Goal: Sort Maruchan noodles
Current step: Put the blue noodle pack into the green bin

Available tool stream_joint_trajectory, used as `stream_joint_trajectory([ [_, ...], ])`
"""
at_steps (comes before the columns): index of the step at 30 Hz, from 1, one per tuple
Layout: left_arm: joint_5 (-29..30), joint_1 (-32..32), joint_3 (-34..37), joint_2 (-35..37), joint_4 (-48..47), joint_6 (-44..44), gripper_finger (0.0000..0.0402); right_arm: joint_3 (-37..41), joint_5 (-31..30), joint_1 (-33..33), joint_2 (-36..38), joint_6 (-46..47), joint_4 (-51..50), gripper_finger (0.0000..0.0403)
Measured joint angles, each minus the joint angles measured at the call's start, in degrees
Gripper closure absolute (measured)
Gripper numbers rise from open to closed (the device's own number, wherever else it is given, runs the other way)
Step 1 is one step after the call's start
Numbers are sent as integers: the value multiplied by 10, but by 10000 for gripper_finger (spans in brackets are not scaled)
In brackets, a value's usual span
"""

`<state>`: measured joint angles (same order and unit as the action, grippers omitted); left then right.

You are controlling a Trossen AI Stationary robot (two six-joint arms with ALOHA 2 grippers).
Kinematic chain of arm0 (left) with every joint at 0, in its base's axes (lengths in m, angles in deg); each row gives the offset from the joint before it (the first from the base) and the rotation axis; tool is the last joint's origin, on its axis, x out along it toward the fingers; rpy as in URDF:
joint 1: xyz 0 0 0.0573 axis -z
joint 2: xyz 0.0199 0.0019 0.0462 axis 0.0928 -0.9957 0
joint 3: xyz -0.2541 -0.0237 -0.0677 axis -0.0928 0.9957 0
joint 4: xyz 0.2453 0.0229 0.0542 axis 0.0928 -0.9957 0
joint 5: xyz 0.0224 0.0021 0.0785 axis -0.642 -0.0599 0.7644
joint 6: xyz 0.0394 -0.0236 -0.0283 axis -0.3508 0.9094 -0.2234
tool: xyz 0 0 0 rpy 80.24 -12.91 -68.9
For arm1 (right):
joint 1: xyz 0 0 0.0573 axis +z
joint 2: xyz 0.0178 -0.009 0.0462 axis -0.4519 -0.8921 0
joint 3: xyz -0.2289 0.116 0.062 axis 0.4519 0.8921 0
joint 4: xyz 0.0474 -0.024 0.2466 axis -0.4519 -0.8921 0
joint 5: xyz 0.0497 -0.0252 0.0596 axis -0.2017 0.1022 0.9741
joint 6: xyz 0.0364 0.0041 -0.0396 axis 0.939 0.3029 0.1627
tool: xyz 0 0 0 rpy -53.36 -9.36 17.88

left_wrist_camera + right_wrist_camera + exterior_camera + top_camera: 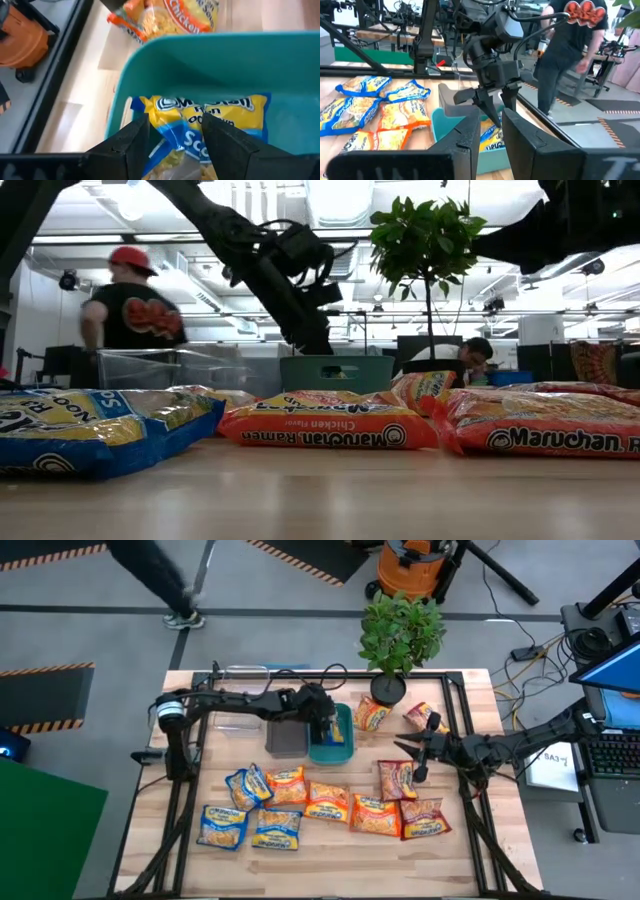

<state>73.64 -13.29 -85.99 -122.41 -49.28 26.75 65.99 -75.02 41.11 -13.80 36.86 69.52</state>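
Packets of Maruchan noodles (322,802) lie spread over the near half of the table – blue-and-yellow ones at near left, orange ones in the middle, red ones at near right – with two more farther back beside the potted plant (398,640). One blue-and-yellow packet (205,125) sits inside the teal bin (318,752), which stands just right of the grey bin (286,745); a clear bin (165,367) stands farther left.

I judge these packets light and a little puffy: a crinkly, slick wrapper around a brittle noodle block that would crack under a hard squeeze. The crimped end seam or a long edge looks like the best place to pinch, since the flat face gives two fingers little to bite on.

The left gripper (175,145) hangs over the teal bin, its jaws parted with the blue-and-yellow packet showing between them. The packet appears to rest in the bin, and I cannot tell whether the fingers (131,142) touch it, so this reads as a release rather than a hold.

The right gripper (418,756) hovers at the right of the table, just above the red packets, between them and the pair near the plant. Its jaws stand only slightly apart and hold nothing – no packet lies between them in the right wrist view
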Motion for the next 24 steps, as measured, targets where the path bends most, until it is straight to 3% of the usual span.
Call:
stream_joint_trajectory([
  [7,7,-1,0,-14,-6,-7,265,1,0,0,-1,3,-2,333],
  [14,20,0,0,-14,-22,-8,379,-1,0,0,-1,3,-2,333],
  [16,22,2,0,-14,-21,-6,393,-1,0,0,-1,3,-2,333],
  [24,148,29,-12,-3,-11,-33,401,-2,0,0,-1,3,-2,333],
])
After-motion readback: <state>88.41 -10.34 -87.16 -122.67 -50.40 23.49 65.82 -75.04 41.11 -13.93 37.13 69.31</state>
